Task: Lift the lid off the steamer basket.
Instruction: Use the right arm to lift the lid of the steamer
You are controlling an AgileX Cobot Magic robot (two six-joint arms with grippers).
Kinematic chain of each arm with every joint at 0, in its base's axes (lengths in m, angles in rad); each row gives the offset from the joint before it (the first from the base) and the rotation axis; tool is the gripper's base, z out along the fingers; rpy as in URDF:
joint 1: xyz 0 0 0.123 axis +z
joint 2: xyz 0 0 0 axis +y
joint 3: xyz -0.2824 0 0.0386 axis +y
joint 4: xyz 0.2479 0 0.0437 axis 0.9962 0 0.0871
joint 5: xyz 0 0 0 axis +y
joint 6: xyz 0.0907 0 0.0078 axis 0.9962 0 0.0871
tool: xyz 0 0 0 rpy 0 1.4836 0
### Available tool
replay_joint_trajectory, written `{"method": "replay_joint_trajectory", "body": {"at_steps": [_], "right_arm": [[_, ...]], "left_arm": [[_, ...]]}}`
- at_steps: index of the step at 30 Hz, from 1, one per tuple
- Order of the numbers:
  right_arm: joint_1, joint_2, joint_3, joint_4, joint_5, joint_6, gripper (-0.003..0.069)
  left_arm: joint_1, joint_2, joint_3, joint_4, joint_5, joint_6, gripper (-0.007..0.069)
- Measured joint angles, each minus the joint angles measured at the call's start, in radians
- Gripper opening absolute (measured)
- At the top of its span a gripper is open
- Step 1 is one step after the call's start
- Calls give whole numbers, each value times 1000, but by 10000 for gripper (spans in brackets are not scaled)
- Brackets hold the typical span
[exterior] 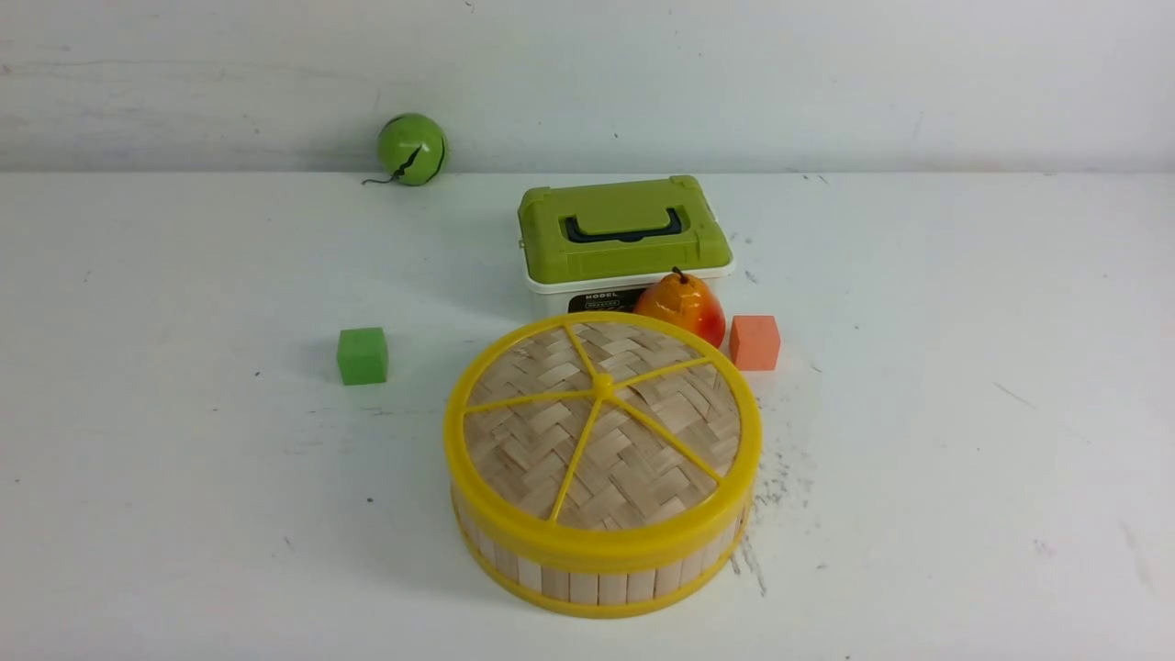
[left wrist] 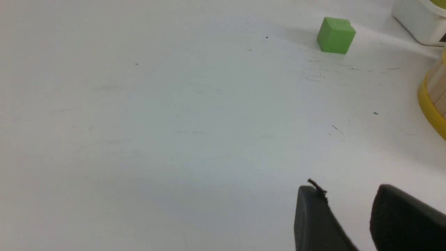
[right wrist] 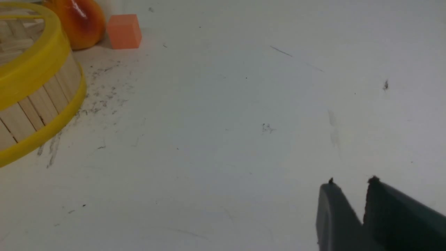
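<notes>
The lid (exterior: 542,441), a woven bamboo disc with a yellow rim and spokes, sits closed on the steamer basket (exterior: 597,584) at the table's front centre. Neither gripper shows in the front view. In the left wrist view my left gripper (left wrist: 348,190) is open and empty over bare table, with the basket's edge (left wrist: 433,104) well off to one side. In the right wrist view my right gripper (right wrist: 351,183) is narrowly open and empty, far from the lid's rim (right wrist: 31,69) and the basket wall (right wrist: 41,101).
A green-and-white rectangular box (exterior: 624,234) stands behind the basket. A pear (exterior: 684,308) and an orange cube (exterior: 755,342) lie at the basket's back right. A green cube (exterior: 362,355) lies to its left. A green ball (exterior: 411,149) rests by the back wall.
</notes>
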State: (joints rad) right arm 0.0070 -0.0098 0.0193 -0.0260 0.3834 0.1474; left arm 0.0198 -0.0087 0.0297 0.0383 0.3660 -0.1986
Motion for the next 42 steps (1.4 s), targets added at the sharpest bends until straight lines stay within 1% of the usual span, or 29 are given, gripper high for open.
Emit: {"method": "replay_joint_trajectory", "body": {"at_steps": [7,10,12,13,14,15,16,17,18,19,20,21,23,28,30,31,32,33,34,35,37,38,39,40,41,42], "right_arm": [[0,0,0,1,0,0,150],[0,0,0,60,0,22,155],[0,0,0,158,-3,73,158],[0,0,0,300,-4,157,160],[0,0,1,341,-4,182,160],[0,0,3,424,-5,232,161],[0,0,7,600,-9,325,164],[0,0,8,677,-12,367,165],[0,0,8,731,-22,390,164],[0,0,8,731,-22,392,164],[0,0,8,771,-40,394,165],[0,0,8,779,-53,384,167],[-2,0,8,782,-84,339,167],[-3,0,8,804,-140,272,170],[-3,0,-20,805,-119,170,170],[-3,0,-25,805,-119,170,170],[-3,2,-75,799,-77,63,170],[-3,13,-102,793,-58,20,167],[-3,56,-180,775,-3,-80,153],[-3,64,-192,773,6,-94,149],[-3,165,-331,732,103,-213,104],[-3,296,-475,672,241,-334,33],[-3,376,-559,645,319,-389,2],[-3,455,-643,624,399,-440,-13],[-3,471,-659,620,399,-440,-13],[-3,597,-786,601,545,-526,-20]], "left_arm": [[0,0,0,0,0,0,239],[0,0,0,0,0,0,239],[0,0,0,0,0,0,239],[0,0,0,0,0,0,239],[0,0,0,0,0,0,239],[0,0,0,0,0,0,239],[0,0,0,0,0,0,239],[0,0,0,0,0,0,239],[0,0,0,0,0,0,239],[0,0,0,0,0,0,239],[0,0,0,0,0,0,239],[0,0,0,0,0,0,239],[0,0,0,0,0,0,239],[0,0,0,0,0,0,239],[0,0,0,0,0,0,239],[0,0,0,0,0,0,239],[0,0,0,0,0,0,239],[0,0,0,0,0,0,239],[0,0,0,0,0,0,239],[0,0,0,0,0,0,239],[0,0,0,0,1,0,239],[0,0,0,0,1,0,239],[0,0,0,0,1,0,239],[0,0,0,0,1,0,239],[0,0,0,0,1,0,239],[0,0,0,0,1,0,239]]}}
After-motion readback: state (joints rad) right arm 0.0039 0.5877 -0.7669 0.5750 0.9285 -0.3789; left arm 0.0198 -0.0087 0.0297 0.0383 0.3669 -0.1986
